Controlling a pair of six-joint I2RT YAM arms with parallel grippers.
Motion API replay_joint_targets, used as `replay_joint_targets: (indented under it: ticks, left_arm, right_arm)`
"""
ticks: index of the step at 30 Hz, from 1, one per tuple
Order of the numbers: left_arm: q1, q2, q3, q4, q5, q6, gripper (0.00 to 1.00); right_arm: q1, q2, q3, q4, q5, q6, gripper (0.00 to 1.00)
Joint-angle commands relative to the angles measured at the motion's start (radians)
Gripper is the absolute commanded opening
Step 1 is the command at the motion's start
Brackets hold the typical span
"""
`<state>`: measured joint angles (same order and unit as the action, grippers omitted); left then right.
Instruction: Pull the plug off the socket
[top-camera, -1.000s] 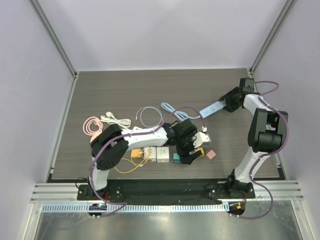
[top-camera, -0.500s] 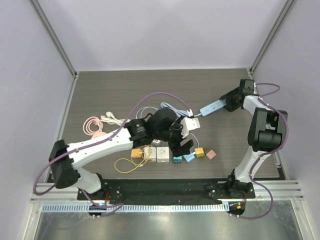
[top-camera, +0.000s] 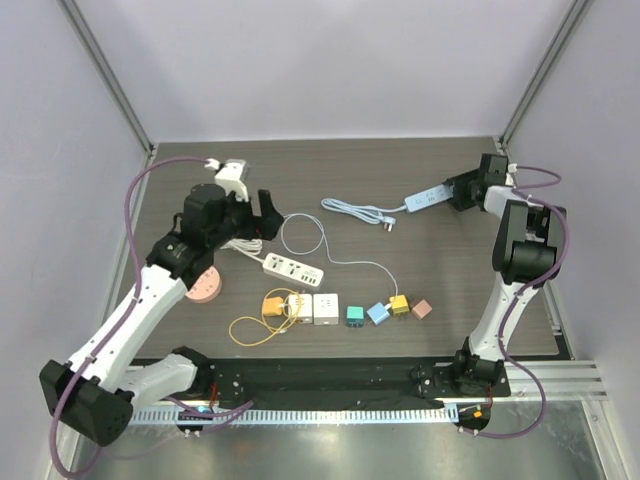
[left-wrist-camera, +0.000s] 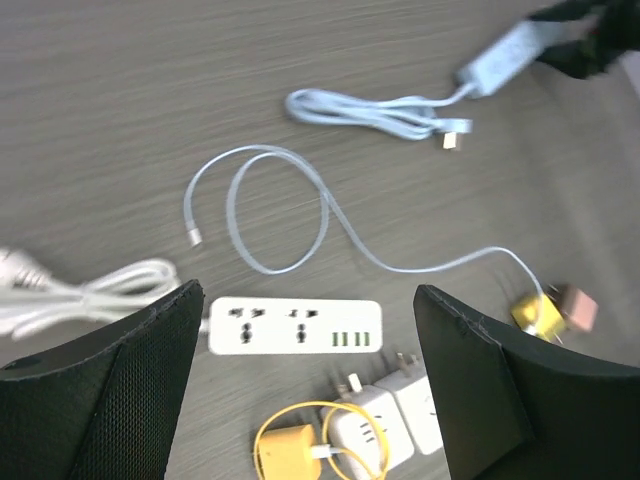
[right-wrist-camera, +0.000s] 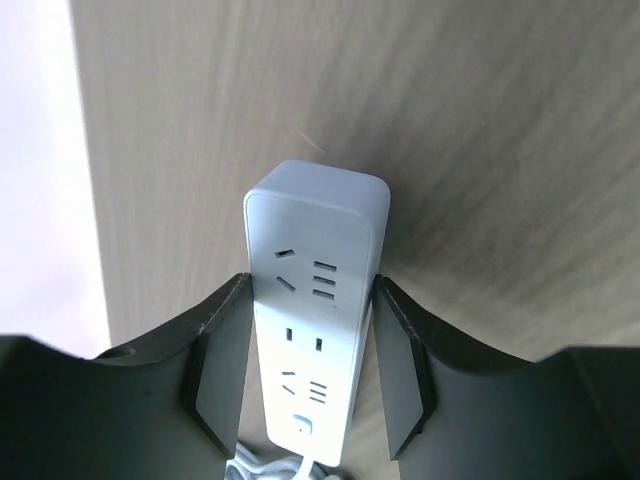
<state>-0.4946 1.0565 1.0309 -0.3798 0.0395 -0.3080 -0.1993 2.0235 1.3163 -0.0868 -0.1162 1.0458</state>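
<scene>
The little plug (top-camera: 390, 224) on the pale blue cord (top-camera: 355, 210) is lying loose on the dark wood-grain desk (top-camera: 450, 270). It's sitting well apart from the white rectangular power strip (top-camera: 293, 268), off to its far right side. Further out that way, the right gripper (top-camera: 455, 192) is clamping the pale blue power strip (top-camera: 427, 199) by its sides. The left gripper (left-wrist-camera: 305, 305) is hanging up above the white strip's far left, jaws spread wide and holding nothing. Two white cube chargers (top-camera: 312, 308) are sitting just on the white strip's near side.
</scene>
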Motion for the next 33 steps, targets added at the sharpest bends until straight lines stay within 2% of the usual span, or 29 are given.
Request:
replay_joint_targets:
  ticks: [1, 4, 5, 6, 7, 9, 10, 14, 15, 16, 18, 19, 22, 24, 25, 27, 31, 33]
  left_arm:
    - [0.131, 0.017, -0.052, -0.025, 0.058, -0.154, 0.86]
    - [0.241, 0.051, -0.087, -0.016, 0.138, -0.216, 0.83]
    - [0.258, 0.056, -0.110, -0.005, 0.154, -0.226, 0.83]
    - [0.270, 0.054, -0.123, 0.027, 0.158, -0.233, 0.84]
    - [0.281, 0.053, -0.133, 0.042, 0.160, -0.246, 0.84]
    - [0.283, 0.060, -0.143, 0.059, 0.160, -0.256, 0.88]
    - [0.283, 0.074, -0.134, 0.062, 0.171, -0.270, 0.89]
    - [0.281, 0.091, -0.129, 0.077, 0.224, -0.302, 1.00]
    - [0.281, 0.088, -0.134, 0.081, 0.227, -0.307, 1.00]
    - [0.278, 0.085, -0.140, 0.082, 0.232, -0.313, 1.00]
    - [0.263, 0.068, -0.147, 0.087, 0.231, -0.319, 1.00]
    - [0.254, 0.062, -0.153, 0.085, 0.229, -0.319, 1.00]
    - [0.202, 0.042, -0.170, 0.085, 0.218, -0.327, 1.00]
    - [0.136, 0.028, -0.181, 0.085, 0.195, -0.335, 1.00]
    - [0.110, 0.023, -0.196, 0.088, 0.169, -0.338, 1.00]
    - [0.032, 0.013, -0.213, 0.094, 0.143, -0.342, 1.00]
    - [-0.064, -0.067, -0.334, 0.151, 0.100, -0.387, 1.00]
    - [-0.073, -0.114, -0.396, 0.217, 0.124, -0.416, 1.00]
  right_arm:
    - [-0.038, 0.015, 0.099, 0.075, 0.041, 0.022, 0.04]
    - [-0.043, 0.024, 0.139, 0.058, 0.015, -0.013, 0.12]
    - [-0.038, 0.020, 0.155, 0.053, 0.007, -0.050, 0.24]
    - [-0.037, 0.017, 0.162, 0.047, -0.003, -0.075, 0.31]
    - [-0.032, 0.012, 0.169, 0.035, -0.003, -0.098, 0.46]
    - [-0.031, 0.004, 0.195, -0.008, -0.010, -0.171, 0.59]
    - [-0.029, 0.004, 0.207, -0.034, -0.013, -0.197, 0.74]
    - [-0.019, -0.020, 0.264, -0.204, 0.029, -0.311, 0.87]
    - [-0.014, -0.037, 0.264, -0.226, 0.048, -0.347, 0.91]
    - [-0.009, -0.067, 0.265, -0.247, 0.079, -0.365, 0.99]
    - [0.012, -0.092, 0.293, -0.338, 0.111, -0.423, 1.00]
    - [0.023, -0.129, 0.300, -0.368, 0.198, -0.440, 1.00]
    - [0.090, -0.239, 0.282, -0.445, 0.297, -0.495, 1.00]
    - [0.155, -0.302, 0.248, -0.465, 0.344, -0.520, 1.00]
    - [0.238, -0.328, 0.238, -0.475, 0.364, -0.535, 1.00]
    - [0.314, -0.405, 0.192, -0.501, 0.378, -0.573, 1.00]
    - [0.559, -0.587, 0.007, -0.482, 0.386, -0.554, 1.00]
    - [0.639, -0.731, -0.171, -0.383, 0.374, -0.527, 1.00]
